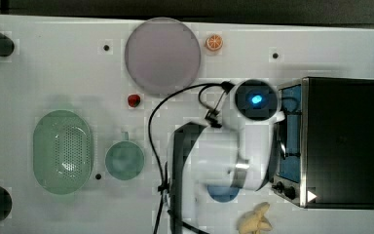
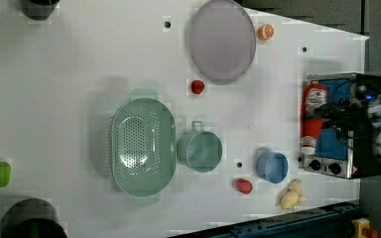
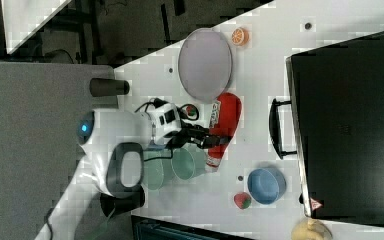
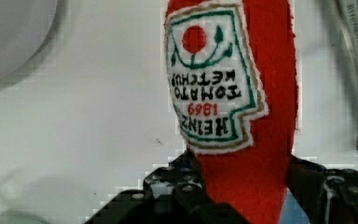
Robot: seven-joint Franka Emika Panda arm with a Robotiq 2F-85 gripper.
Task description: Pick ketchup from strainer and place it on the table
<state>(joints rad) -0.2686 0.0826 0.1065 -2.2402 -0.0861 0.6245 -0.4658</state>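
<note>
- Desk (image 1: 53, 63): white top w/ small black dots; carries all items but the ketchup. Judged drop zone for the task.
- Black box appliance (image 1: 343, 141): w/ knobs and a handle, at the top view's right edge.
- Strainer (image 2: 141, 146): pale green oval, perforated floor, nothing in it; well apart from the bottle, so pick step judged done.
- Plate (image 2: 222, 39): grey-lilac, round, near the far edge.
- Green cup (image 2: 200, 151): just beside strainer.
- Blue bowl (image 2: 272, 167): near the appliance.
- Ketchup (image 4: 242, 107): red w/ white label; in wrist view label faces the camera, bare white desk behind. In left view it appears in front of the appliance.
- Gripper (image 3: 207, 136): clamped on ketchup at mid-body, a finger on each side, prob. to keep it steady for set-down.
- Smalls: strawberries (image 2: 197, 87), orange slice (image 2: 265, 31).
</note>
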